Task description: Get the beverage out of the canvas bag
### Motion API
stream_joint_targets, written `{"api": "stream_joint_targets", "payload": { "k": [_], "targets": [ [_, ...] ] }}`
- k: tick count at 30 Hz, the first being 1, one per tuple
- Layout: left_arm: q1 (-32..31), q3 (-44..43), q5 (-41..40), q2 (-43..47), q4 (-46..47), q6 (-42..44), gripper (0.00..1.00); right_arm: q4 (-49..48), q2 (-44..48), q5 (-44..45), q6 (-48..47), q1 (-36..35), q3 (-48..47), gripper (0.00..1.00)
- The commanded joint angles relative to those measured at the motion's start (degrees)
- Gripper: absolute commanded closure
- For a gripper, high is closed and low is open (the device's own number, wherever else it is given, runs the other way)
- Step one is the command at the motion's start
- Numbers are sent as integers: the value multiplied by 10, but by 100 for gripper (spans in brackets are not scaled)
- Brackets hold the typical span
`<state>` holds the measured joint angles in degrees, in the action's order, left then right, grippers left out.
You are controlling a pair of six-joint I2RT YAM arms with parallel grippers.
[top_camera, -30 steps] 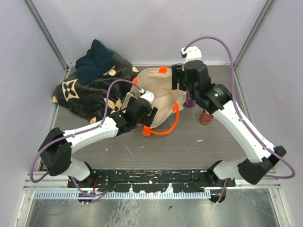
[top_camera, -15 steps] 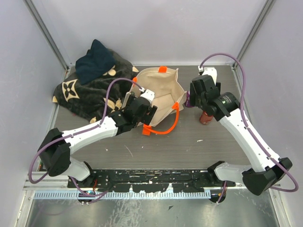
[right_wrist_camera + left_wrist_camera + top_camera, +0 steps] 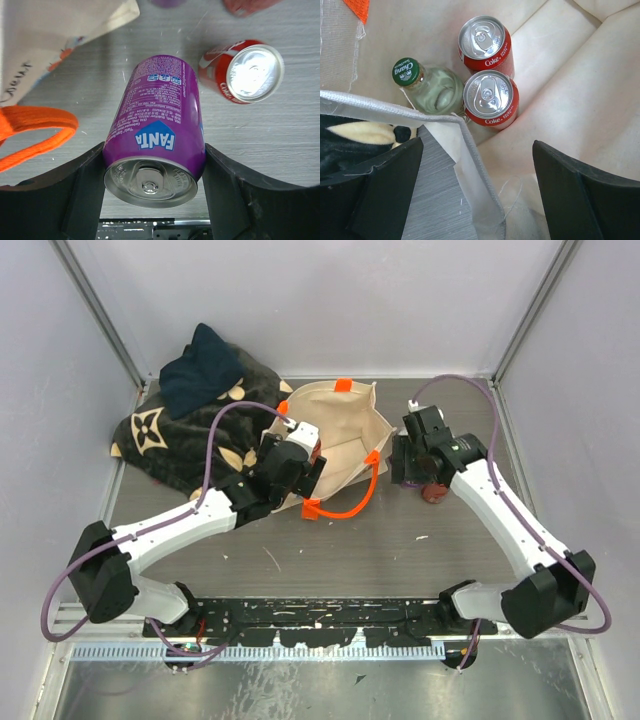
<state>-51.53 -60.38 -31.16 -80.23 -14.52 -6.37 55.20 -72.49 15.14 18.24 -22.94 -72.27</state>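
The cream canvas bag [image 3: 345, 430] with orange handles [image 3: 348, 505] stands open at the table's middle back. In the left wrist view, two red Coke cans [image 3: 485, 44] [image 3: 491, 100] and a green glass bottle [image 3: 427, 89] stand inside it. My left gripper [image 3: 298, 455] [image 3: 477, 200] is open, and the bag's left rim [image 3: 470, 165] runs between its fingers. My right gripper [image 3: 410, 468] [image 3: 155, 185] is shut on a purple Fanta can [image 3: 160, 130], held well above the table to the right of the bag [image 3: 55, 35].
A red Coke can [image 3: 435, 490] [image 3: 245, 70] stands on the table next to the right gripper. A dark patterned blanket [image 3: 190, 435] with a navy cloth [image 3: 200, 370] on it lies at the back left. Walls close the sides and back.
My right gripper has carried the purple can from over the bag's mouth out to the right and down beside the bag. My left gripper has shifted slightly up along the bag's rim.
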Motion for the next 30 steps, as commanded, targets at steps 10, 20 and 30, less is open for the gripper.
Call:
{"api": "stream_joint_targets", "payload": {
  "k": [10,20,30],
  "targets": [
    [1,-14,-24,17,-6,4,2,-131,-83,-72,-1,20,49,99],
    [2,-8,-48,21,-8,28,2,-142,-165,-65,7,30,49,99],
    [3,16,-56,58,-2,20,2,-119,-180,-33,8,33,24,12]
  ]
}}
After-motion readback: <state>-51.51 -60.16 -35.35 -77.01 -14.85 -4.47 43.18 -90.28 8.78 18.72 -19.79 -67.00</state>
